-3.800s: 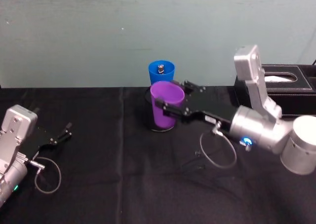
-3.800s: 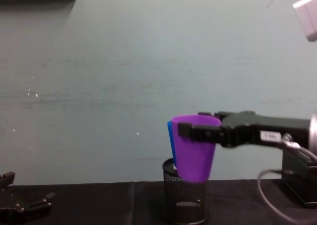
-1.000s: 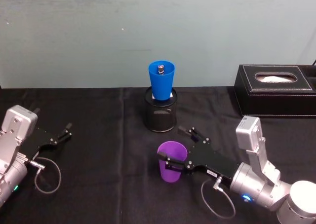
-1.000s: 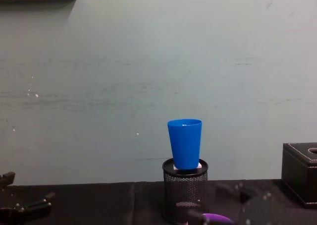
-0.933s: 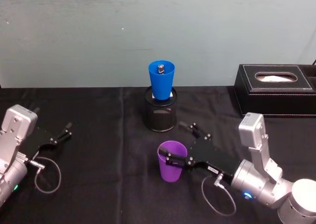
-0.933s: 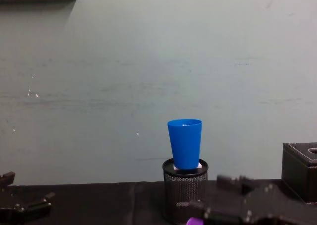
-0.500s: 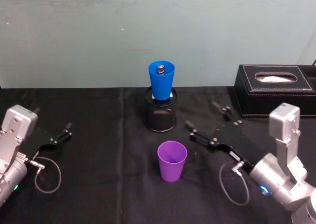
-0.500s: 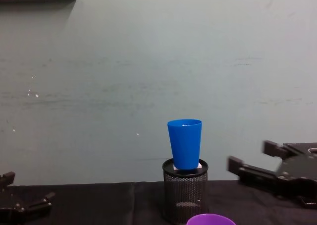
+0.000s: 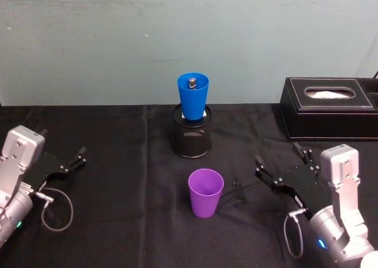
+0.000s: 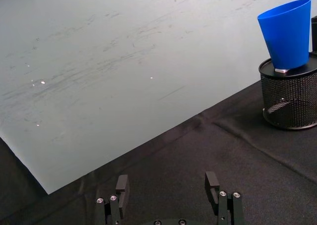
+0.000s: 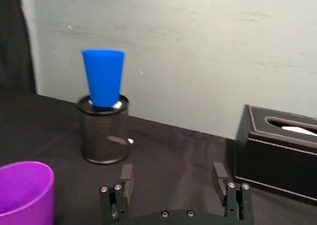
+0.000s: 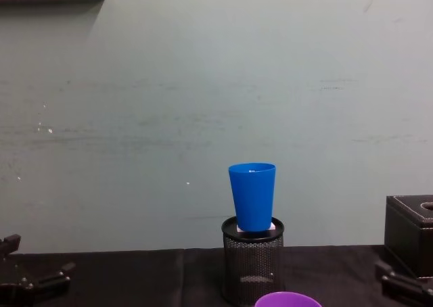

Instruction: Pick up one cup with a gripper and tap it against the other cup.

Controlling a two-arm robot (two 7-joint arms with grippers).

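Purple cup [image 9: 205, 192] stands upright on the tabletop [image 9: 118, 221], mouth up, long axis vertical, taper narrowing to its base. It sits in front of the mesh holder [image 9: 191, 139], apart from it, nothing touching it. No tilt visible.

Largest to smallest:

Tabletop: black cloth, carries everything.

Tissue box [image 9: 331, 107]: black, at the back on the robot's right, well apart from both cups.

Right pincer [image 9: 284, 163]: fingers spread, empty, off to the right of the purple cup with a clear gap between. The right wrist view looks past its fingers [image 11: 125, 177] toward the holder, purple cup at the frame's corner [image 11: 25, 190].

Left pincer [image 9: 78, 160]: fingers spread, empty, parked at the tabletop's left edge, far from the cups.

Mesh holder: upright, centre back.

Blue cup [image 9: 193, 95]: stands on the holder's flat, closed top, upright, mouth up, long axis vertical, rising well above the rim. A small dark object lies inside it; can't tell what.

Progress, judged from the layout: purple cup is free on the tabletop, unheld, not touching the blue cup. Nothing visible proves a tap. If the tap counts as made, only parking the arm is left; if not, grasp, lift, tap all remain.
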